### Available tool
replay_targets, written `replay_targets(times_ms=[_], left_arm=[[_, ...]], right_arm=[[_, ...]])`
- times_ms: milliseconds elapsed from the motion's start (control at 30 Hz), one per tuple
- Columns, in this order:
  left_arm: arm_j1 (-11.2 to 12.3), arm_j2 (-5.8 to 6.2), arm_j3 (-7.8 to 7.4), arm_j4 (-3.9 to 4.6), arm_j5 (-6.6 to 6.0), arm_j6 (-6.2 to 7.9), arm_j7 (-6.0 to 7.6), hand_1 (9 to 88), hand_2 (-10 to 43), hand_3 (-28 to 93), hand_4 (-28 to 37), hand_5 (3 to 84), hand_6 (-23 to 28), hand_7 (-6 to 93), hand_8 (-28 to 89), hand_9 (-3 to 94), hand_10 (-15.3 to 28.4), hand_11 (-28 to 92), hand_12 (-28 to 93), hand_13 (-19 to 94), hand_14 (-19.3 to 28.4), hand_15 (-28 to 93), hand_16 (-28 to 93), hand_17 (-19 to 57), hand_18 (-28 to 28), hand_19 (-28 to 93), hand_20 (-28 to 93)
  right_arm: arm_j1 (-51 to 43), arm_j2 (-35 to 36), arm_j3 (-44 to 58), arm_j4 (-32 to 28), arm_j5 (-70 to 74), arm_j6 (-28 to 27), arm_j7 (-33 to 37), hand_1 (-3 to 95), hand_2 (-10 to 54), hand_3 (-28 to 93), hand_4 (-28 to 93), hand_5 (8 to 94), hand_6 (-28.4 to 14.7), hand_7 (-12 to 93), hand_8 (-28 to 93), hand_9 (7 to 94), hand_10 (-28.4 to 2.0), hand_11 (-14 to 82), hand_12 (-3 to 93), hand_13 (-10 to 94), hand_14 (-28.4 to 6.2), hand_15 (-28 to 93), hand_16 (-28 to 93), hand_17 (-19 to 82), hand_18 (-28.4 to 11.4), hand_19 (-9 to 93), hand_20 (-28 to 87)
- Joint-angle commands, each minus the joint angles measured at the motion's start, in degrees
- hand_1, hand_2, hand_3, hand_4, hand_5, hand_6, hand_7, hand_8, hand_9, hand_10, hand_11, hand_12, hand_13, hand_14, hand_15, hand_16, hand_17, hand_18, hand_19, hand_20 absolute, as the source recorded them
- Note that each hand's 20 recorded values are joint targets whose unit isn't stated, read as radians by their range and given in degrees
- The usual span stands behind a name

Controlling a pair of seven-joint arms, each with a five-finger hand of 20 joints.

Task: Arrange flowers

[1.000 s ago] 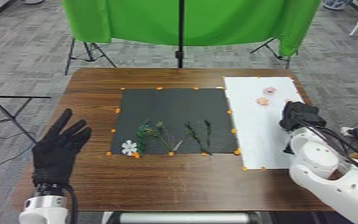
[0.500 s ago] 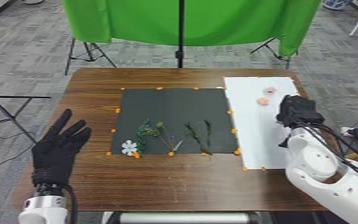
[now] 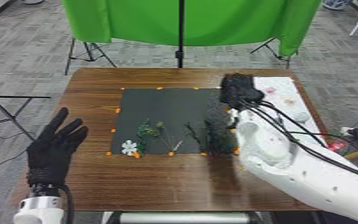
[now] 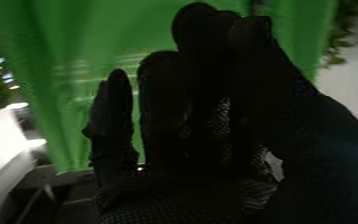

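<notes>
At the centre of the table (image 3: pixel 158 185) lies the dark sheet (image 3: pixel 158 105). The flower arrangement sits on its lower half. The yellow-headed stems (image 3: pixel 161 131), at six o'clock, have their heads toward eleven and their long axis running down toward five. The green sprig (image 3: pixel 144 129), at about eight o'clock, stands near the twelve-to-six line. The thin dark stem (image 3: pixel 194 134), at five o'clock, slopes from eleven down to five. The white flower (image 3: pixel 129 147) lies flat between seven and eight o'clock. The white sheet (image 3: pixel 275 84) adjoins at three o'clock, with the pink flower (image 3: pixel 270 91) near its twelve.

The right hand (image 3: pixel 239 91) is between one and two o'clock of the dark sheet, over the border with the white one; whether it is released or grasping cannot be told. The left hand (image 3: pixel 49 155), at eight o'clock beside the dark sheet, has fingers released and spread, pointing toward twelve.

Compared with the earlier frame, the right hand has moved from the white sheet's three o'clock side toward ten. The left hand has shifted slightly toward nine. The stems and white flower are unmoved.
</notes>
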Motion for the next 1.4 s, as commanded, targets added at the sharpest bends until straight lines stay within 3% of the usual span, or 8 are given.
replay_targets(times_ms=[33, 200, 367, 667, 867, 1000, 1133, 1400], left_arm=[[2.2, -0.20, -0.72, -0.52, -0.40, 0.93, 0.10, 20.0, 7.0, 82, -28.3, 35.2, 7.0, 8.1, -8, 35.7, 20.2, 24, 11, 23, 28.4, 60, -10, -8.4, 28.4, 55, 13], [1.9, 0.49, -0.17, -0.37, -0.95, 1.13, 0.91, 20.1, 6.9, 82, -28.3, 35.2, 7.0, 8.1, -8, 35.7, 20.1, 24, 11, 23, 28.4, 60, -10, -8.4, 28.4, 55, 14], [1.7, -0.05, -0.21, -0.29, -0.39, 0.71, 0.32, 20.1, 6.9, 82, -28.3, 35.2, 7.0, 8.0, -8, 35.7, 20.1, 24, 11, 23, 28.4, 60, -10, -8.4, 28.4, 55, 14], [1.0, -0.99, -0.15, 0.07, 0.49, -0.22, -0.79, 20.2, 6.9, 82, -28.3, 35.1, 7.0, 8.0, -8, 35.7, 20.1, 24, 11, 23, 28.4, 60, -10, -8.4, 28.4, 55, 14], [0.8, -0.73, 0.06, 0.08, 0.20, -0.14, -0.77, 20.2, 6.8, 82, -28.3, 35.0, 6.9, 8.0, -8, 35.7, 20.1, 24, 11, 23, 28.4, 60, -10, -8.4, 28.4, 55, 14], [0.9, -0.35, 0.02, -0.01, -0.25, 0.35, -0.56, 20.3, 6.8, 82, -28.3, 34.9, 6.9, 8.0, -8, 35.7, 20.1, 24, 11, 23, 28.4, 60, -10, -8.4, 28.4, 55, 14], [0.8, -0.22, 0.20, 0.16, -0.50, 0.37, -0.21, 20.3, 6.8, 82, -28.3, 35.0, 6.8, 8.1, -8, 35.7, 20.1, 24, 11, 23, 28.4, 60, -10, -8.4, 28.4, 55, 14], [1.4, 0.71, 0.28, -0.05, -1.22, 0.95, 0.86, 20.3, 6.8, 82, -28.3, 35.0, 6.9, 8.1, -8, 35.7, 20.2, 24, 11, 23, 28.4, 60, -10, -8.4, 28.4, 55, 14]], right_arm=[[-9.8, 4.7, 12.6, -6.1, 2.7, -7.2, 2.4, 43.3, -9.5, 81, -28, 66.3, -0.2, 24, -11, 64.9, -14.1, 35.6, 19.5, 56, -11.5, 74, 19, 20, -23.0, 80, 44], [-16.8, 9.4, 19.1, -6.8, 5.4, -9.7, 5.0, 40.1, -9.5, 82, -28, 58.7, -0.4, 21, -15, 58.4, -16.6, 36.4, 16.9, 52, -13.7, 76, 16, 19, -24.2, 80, 45], [-21.8, 12.7, 23.3, -6.2, 8.0, -11.3, 6.3, 39.0, -9.5, 81, -28, 56.2, -0.8, 21, -14, 55.8, -17.5, 35.9, 16.6, 49, -14.4, 76, 15, 18, -24.8, 80, 45], [-21.0, 12.6, 20.6, -2.4, 9.3, -12.3, 8.5, 37.8, -9.5, 82, -28, 54.1, -0.5, 21, -14, 53.4, -18.4, 33.9, 15.8, 48, -15.0, 77, 14, 17, -25.3, 79, 46], [-18.1, 11.9, 16.3, 1.0, 9.5, -11.6, 9.7, 38.4, -9.5, 81, -28, 54.1, 0.4, 21, -15, 55.3, -18.2, 30.9, 15.2, 49, -15.5, 76, 13, 17, -25.4, 79, 46], [-16.9, 12.3, 12.2, 2.9, 5.5, -7.6, 9.8, 44.1, -9.5, 80, -28, 62.3, 2.7, 23, -15, 65.7, -14.8, 30.0, 16.0, 58, -11.7, 71, 17, 22, -25.0, 80, 45], [-16.4, 12.7, 9.9, 4.4, 4.3, -2.6, 10.6, 57.9, -9.5, 67, -28, 78.7, 3.1, 26, -1, 89.4, -5.4, 12.4, 34.1, 75, -3.4, 57, 30, 31, -22.4, 83, 42], [-16.4, 13.2, 9.9, 3.7, 0.6, 3.6, 10.8, 62.1, -9.5, 66, -28, 86.5, 2.6, 25, 2, 93.7, -3.7, 15.2, 34.1, 82, -0.6, 52, 34, 36, -20.1, 85, 40]])
